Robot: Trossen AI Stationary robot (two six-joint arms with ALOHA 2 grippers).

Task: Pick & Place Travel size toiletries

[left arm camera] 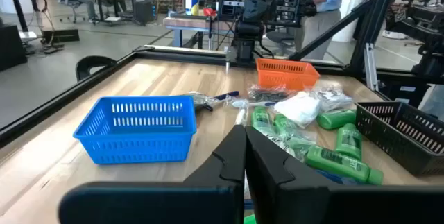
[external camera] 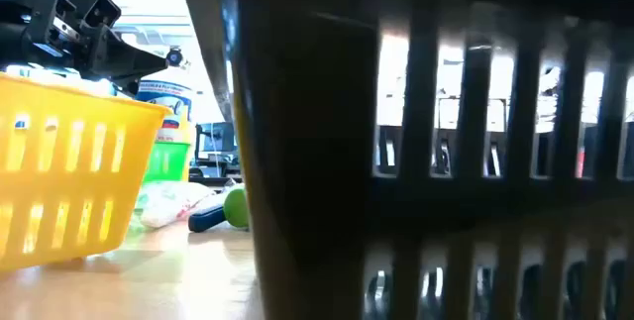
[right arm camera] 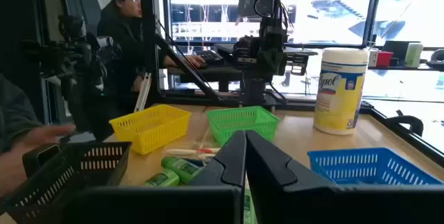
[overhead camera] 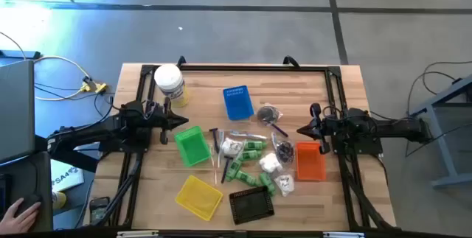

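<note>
The travel size toiletries lie loose in the middle of the table: green little bottles (overhead camera: 254,148), white soft packets (overhead camera: 270,163), thin pale sticks (overhead camera: 215,166) and small dark pieces (overhead camera: 268,113). My left gripper (overhead camera: 184,121) hovers shut at the table's left, above the green basket's far end, touching nothing. My right gripper (overhead camera: 300,129) hovers shut at the right, beside the orange basket, also touching nothing. The left wrist view shows the green bottles (left arm camera: 334,160) and a white packet (left arm camera: 302,106) beyond the shut fingers (left arm camera: 244,156). The right wrist view shows its shut fingers (right arm camera: 244,156).
Mesh baskets ring the pile: blue (overhead camera: 237,102) far, green (overhead camera: 192,146) left, yellow (overhead camera: 198,196) near left, black (overhead camera: 251,205) near, orange (overhead camera: 310,161) right. A big white jar (overhead camera: 169,84) stands at the far left. A person's hand (overhead camera: 22,212) rests off the table.
</note>
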